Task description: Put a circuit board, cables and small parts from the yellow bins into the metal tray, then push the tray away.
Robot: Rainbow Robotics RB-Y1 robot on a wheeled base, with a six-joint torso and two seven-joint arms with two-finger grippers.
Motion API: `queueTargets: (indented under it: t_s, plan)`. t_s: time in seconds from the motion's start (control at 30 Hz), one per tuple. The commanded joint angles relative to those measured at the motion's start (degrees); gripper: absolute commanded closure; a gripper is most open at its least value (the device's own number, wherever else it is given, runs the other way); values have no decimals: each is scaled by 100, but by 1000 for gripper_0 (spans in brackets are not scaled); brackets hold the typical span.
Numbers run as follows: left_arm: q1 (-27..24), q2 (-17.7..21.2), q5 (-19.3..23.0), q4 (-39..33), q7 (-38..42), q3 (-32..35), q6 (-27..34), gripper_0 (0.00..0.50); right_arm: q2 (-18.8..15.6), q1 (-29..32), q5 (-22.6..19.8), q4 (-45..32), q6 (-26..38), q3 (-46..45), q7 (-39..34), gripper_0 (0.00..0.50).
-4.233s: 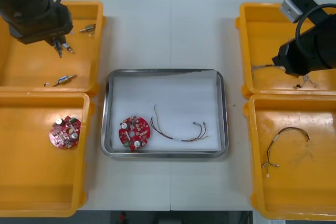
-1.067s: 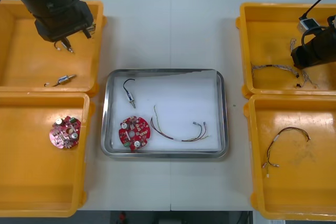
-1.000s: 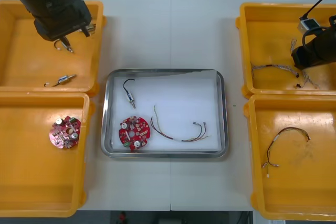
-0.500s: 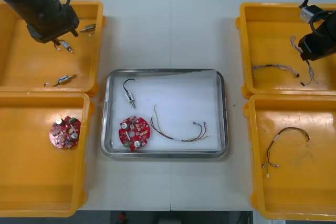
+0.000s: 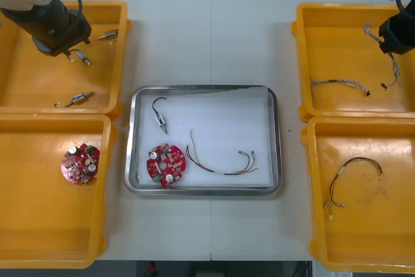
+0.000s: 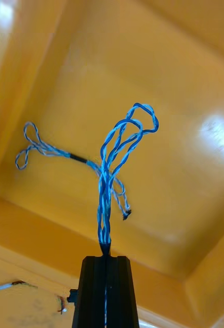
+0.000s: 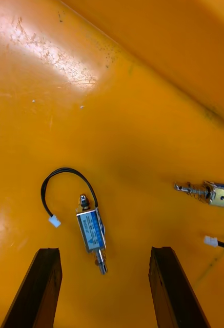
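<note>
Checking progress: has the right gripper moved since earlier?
Yes. The right gripper, shut on a twisted cable, has shifted toward the far right bin's far outer corner.

The desk (image 5: 207, 30) carries four yellow bins (image 5: 32, 95) and one metal tray (image 5: 275, 134), with two tools over the bins. There are two round red circuit boards (image 5: 166, 165), both nearer the left tool (image 7: 105, 249). There are four cables: one twisted blue and white cable (image 6: 112, 169) pinched in the right tool (image 6: 105, 259), a second twisted cable (image 5: 338, 84) below it, and two thin cables (image 5: 220, 163) farther off. Of four small metal parts (image 5: 78, 99), three lie beneath the left tool.
</note>
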Motion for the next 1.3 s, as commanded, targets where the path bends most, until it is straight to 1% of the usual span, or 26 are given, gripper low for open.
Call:
queueTargets:
  t_s: [0.03, 0.1, 0.17, 0.2, 0.27, 0.37, 0.53, 0.63, 0.77, 0.87, 0.97, 1.07, 1.2, 1.3]
  plan:
    - [-308, -246, -68, 266, -371, -148, -445, 0, -120, 307, -173, -1195, 41, 186, 136, 500]
    - [-282, -281, -59, 372, -344, -254, -630, 0, -85, 377, -270, -1547, 41, 326, 110, 500]
    - [-229, -316, -68, 451, -362, -298, -797, 0, -59, 474, -516, -1986, 41, 520, 48, 500]
    - [-211, -308, -68, 459, -371, -298, -823, 0, -50, 500, -587, -2100, 41, 564, 39, 500]
    - [-167, -308, -111, 451, -397, -298, -858, 0, -24, 641, -833, -2566, 41, 792, -22, 500]
    - [-132, -308, -199, 459, -432, -298, -849, 0, 38, 746, -1052, -3076, 41, 1117, -92, 500]
    - [-79, -308, -252, 459, -441, -298, -884, 0, 117, 746, -1395, -3630, 41, 1724, -154, 500]
    - [-18, -308, -270, 459, -467, -298, -972, 0, 126, 746, -1474, -3946, 41, 2233, -163, 500]
    - [44, -308, -270, 459, -502, -289, -1043, 0, 196, 728, -1395, -4315, 41, 2937, -215, 500]
    - [52, -316, -270, 468, -494, -298, -1043, 0, 337, 641, -1342, -4333, 41, 3358, -259, 500]
    - [88, -308, -270, 468, -502, -351, -1051, 0, 513, 588, -1140, -4298, 41, 3763, -295, 500]
    - [123, -308, -270, 468, -458, -535, -1183, 0, 662, 518, -868, -4148, 41, 4220, -321, 500]
    - [167, -308, -261, 477, -388, -641, -1306, 0, 882, 359, -587, -3718, -333, 4791, -356, 500]
    - [167, -308, -261, 468, -362, -641, -1306, 0, 1057, 280, -420, -3366, -649, 5046, -382, 500]
